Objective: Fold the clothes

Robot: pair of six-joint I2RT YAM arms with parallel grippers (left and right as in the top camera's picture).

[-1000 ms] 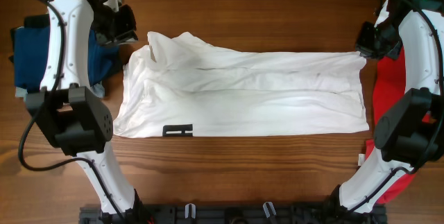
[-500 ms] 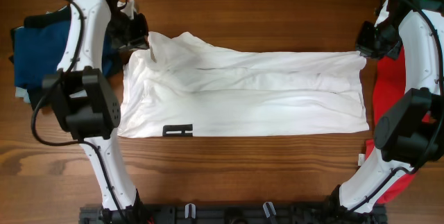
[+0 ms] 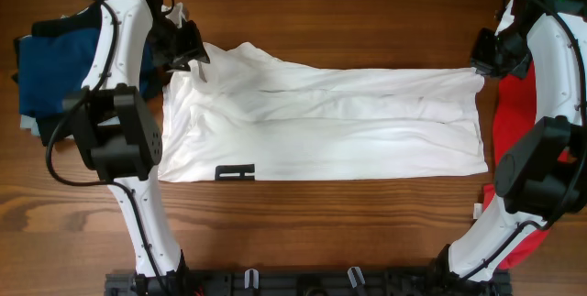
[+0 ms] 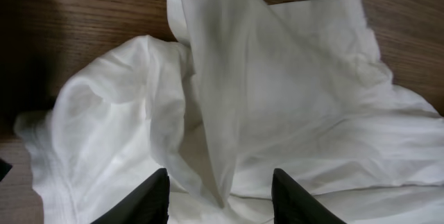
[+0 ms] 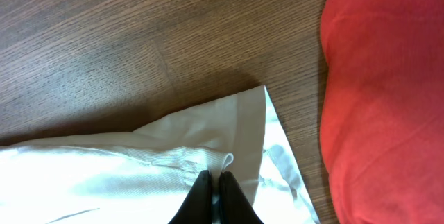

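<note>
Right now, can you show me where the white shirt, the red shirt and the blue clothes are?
white shirt [image 3: 321, 122]: overhead view, middle of the spread cloth.
red shirt [image 5: 388, 99]: right wrist view, middle of the red cloth.
blue clothes [image 3: 41, 81]: overhead view, bare part beside the left arm.

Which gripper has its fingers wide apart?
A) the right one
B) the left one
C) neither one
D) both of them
B: the left gripper has its fingers spread apart over the white shirt, while the right gripper is pinched shut at the shirt's corner.
</note>
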